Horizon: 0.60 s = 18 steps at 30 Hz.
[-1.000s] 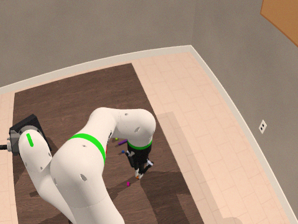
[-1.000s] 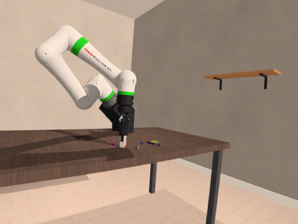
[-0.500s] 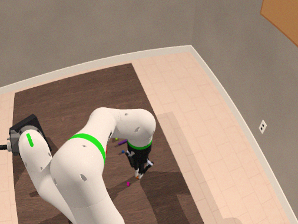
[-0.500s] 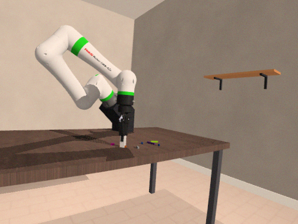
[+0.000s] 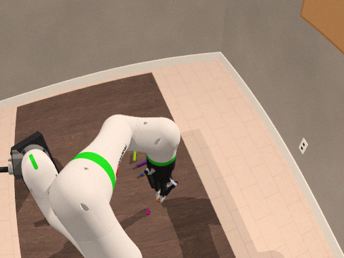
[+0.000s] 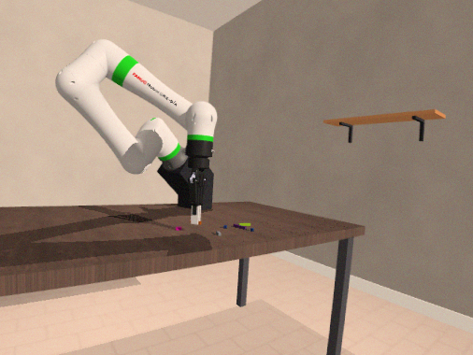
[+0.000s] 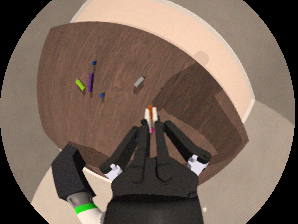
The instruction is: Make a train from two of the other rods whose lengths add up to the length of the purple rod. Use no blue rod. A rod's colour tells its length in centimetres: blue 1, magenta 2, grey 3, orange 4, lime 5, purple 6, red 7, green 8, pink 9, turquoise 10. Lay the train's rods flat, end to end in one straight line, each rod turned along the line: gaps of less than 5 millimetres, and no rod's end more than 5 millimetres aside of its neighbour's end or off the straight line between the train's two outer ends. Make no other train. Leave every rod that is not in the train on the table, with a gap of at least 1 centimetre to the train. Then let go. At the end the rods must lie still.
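My gripper (image 5: 160, 198) is shut on the orange rod (image 5: 158, 200), which pokes out between the fingertips just above the table; it shows in the exterior view (image 6: 199, 222) and in the wrist view (image 7: 152, 112). The magenta rod (image 5: 148, 212) lies on the table close in front of the gripper, and in the wrist view (image 7: 154, 128) it sits right behind the orange rod. The purple rod (image 5: 141, 163) lies beside the lime rod (image 5: 134, 155), further back. A grey rod (image 7: 139, 83) lies apart from them.
Two small blue rods (image 5: 142, 174) (image 7: 95, 63) lie near the purple rod. The table's right edge (image 5: 204, 170) is close to the gripper.
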### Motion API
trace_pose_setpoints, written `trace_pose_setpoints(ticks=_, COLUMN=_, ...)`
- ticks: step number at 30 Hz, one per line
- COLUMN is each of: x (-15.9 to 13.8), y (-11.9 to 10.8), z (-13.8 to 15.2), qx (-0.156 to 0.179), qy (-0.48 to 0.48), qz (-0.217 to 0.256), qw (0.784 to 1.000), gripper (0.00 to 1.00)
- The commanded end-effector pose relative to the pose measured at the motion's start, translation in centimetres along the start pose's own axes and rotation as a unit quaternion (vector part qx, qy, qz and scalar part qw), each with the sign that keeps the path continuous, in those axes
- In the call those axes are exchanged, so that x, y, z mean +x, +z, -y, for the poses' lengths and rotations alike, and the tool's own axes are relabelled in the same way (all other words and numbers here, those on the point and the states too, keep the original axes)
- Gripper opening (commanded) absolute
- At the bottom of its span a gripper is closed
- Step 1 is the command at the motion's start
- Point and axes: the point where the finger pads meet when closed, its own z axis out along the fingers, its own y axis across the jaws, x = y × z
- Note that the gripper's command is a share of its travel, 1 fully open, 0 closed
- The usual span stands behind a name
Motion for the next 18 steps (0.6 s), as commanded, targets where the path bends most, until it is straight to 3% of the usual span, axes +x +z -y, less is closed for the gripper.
trace_pose_setpoints(ticks=1, x=0.0, y=-1.4, z=0.0, qx=0.0, qy=0.0, qz=0.001, qw=1.0, gripper=0.03)
trace_pose_setpoints(ticks=9, x=0.0, y=-6.2, z=0.0, qx=0.0, qy=0.0, qz=0.001, qw=1.0, gripper=0.03)
trace_pose_setpoints(ticks=18, x=0.0, y=-6.6, z=0.0, qx=0.0, qy=0.0, qz=0.001, qw=1.0, gripper=0.03)
